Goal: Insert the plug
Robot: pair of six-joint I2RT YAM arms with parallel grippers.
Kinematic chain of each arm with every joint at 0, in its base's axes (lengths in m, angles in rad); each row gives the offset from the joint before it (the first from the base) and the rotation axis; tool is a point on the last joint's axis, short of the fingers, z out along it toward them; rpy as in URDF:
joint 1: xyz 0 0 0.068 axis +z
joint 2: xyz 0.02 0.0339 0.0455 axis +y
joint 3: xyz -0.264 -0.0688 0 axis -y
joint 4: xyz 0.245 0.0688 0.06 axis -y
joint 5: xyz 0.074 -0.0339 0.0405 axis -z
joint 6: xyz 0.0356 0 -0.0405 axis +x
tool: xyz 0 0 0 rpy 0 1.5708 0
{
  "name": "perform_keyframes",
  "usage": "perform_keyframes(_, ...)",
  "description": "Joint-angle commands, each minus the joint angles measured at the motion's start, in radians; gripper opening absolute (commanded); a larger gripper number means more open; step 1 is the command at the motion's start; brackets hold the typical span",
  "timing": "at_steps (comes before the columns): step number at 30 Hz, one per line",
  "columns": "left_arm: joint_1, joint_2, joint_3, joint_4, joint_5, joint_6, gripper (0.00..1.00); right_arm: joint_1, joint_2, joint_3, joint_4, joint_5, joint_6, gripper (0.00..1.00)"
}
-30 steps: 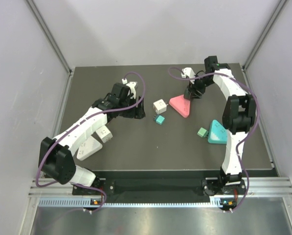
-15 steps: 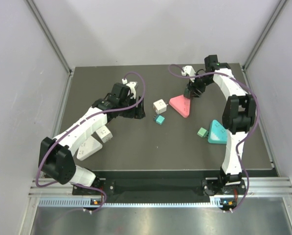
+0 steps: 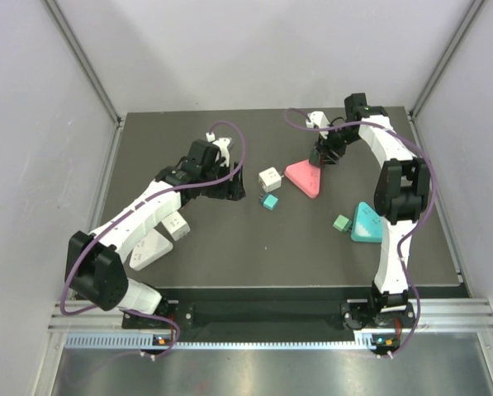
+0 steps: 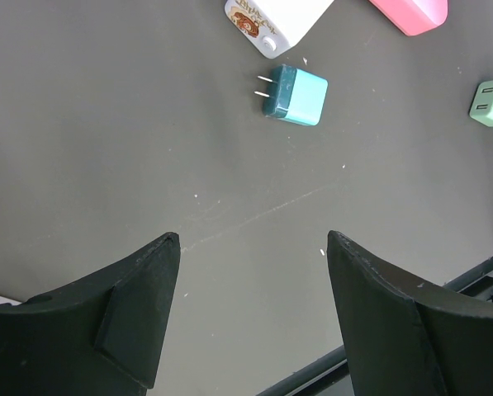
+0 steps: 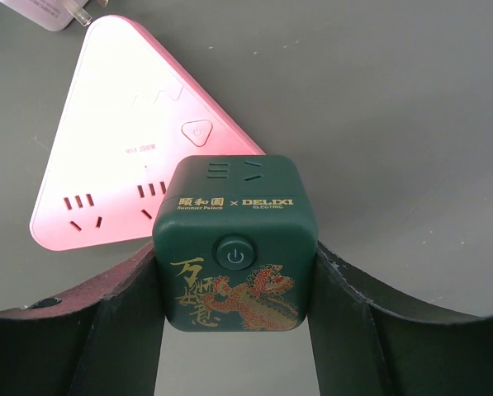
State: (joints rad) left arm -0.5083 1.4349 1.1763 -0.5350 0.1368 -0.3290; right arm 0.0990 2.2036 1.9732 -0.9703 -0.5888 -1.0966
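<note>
Green, dark: cube plug (image 5: pixel 229 198), pinched on both flanks by the right pincer (image 5: pixel 234 247), overlapping one edge of the pink triangular strip (image 5: pixel 122 165) that lies on the table (image 4: pixel 106 124). Its pins are hidden underneath, so alignment with the slots cannot be told. Left pincer (image 4: pixel 253 238): spread, holding nothing, short of a teal plug (image 4: pixel 296 93). Hazards, as judged: pins missing the slots; the unbraced strip sliding under pressure; the cube twisting in the grip.

The desk (image 3: pixel 229 256) is dark grey and flat; a pale back wall (image 3: pixel 263 49) and two pale side walls (image 3: pixel 23 165) stand around it; thin metal posts (image 3: pixel 82 62) run up the back corners; a shiny metal rail (image 3: pixel 263 338) lies along the near edge; the light is soft.
</note>
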Motion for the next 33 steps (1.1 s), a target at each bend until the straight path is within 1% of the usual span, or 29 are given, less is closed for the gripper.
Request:
perform_keyframes(1,0.001,-0.044,0.014,0.015,-0.009,0.016,0.77,-0.002,0.007,0.039,-0.033,-0.042,-0.028,0.0)
perform_keyframes(6,0.002,-0.041,0.014,0.015,-0.008,0.016,0.77,-0.002,-0.007,0.055,-0.036,-0.072,-0.034,0.0)
perform_keyframes(13,0.001,-0.042,0.013,0.015,-0.008,0.016,0.77,-0.007,-0.021,0.069,-0.019,-0.078,-0.034,0.0)
perform_keyframes(20,0.002,-0.044,0.013,0.015,-0.006,0.018,0.77,-0.012,-0.022,0.062,-0.041,-0.094,-0.046,0.0)
perform_keyframes(33,0.004,-0.042,0.014,0.013,-0.006,0.018,0.77,-0.015,0.018,0.05,-0.048,-0.051,-0.066,0.0)
